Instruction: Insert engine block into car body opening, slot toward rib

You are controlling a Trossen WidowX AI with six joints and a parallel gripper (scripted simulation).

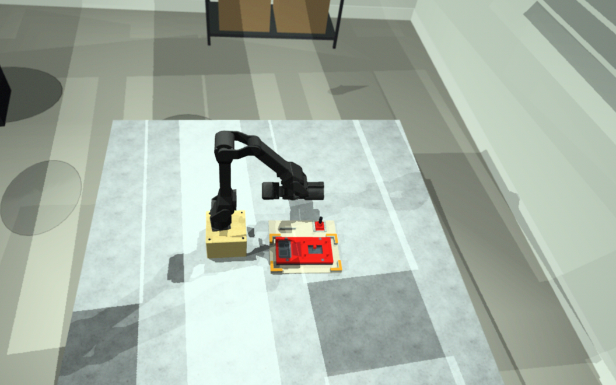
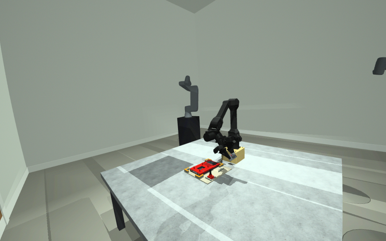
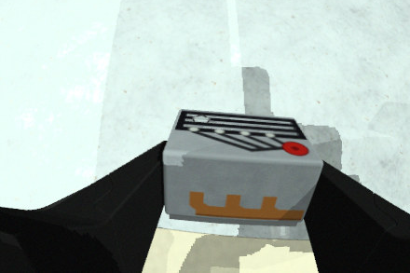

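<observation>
The black parallel-jaw gripper [image 1: 272, 190] [image 2: 227, 156] [image 3: 237, 156] pinches the grey, box-shaped engine block [image 2: 233, 156] [image 3: 243, 170] above the table. From it, the flat red car body's rectangular opening [image 1: 315, 249] [image 2: 201, 168] lies toward five o'clock in the top view; the slot's facing is unclear.

Seen from above, the arm's mounting block [image 1: 226, 249] [image 2: 239, 156] stands on the table [image 1: 224, 334] [image 2: 278, 203] [image 3: 56, 35], with the base board [image 1: 304, 227] [image 2: 226, 169] [image 3: 160, 247] lying just to its right. I see the car body [image 1: 296, 258] [image 2: 198, 171] on that board between four corner brackets [image 1: 337, 268] [image 2: 199, 176], its opening [image 1: 311, 250] [image 2: 200, 168] towards the right end, and the small lever [image 1: 319, 225] [image 2: 210, 176] behind it, near the board's far right corner.
</observation>
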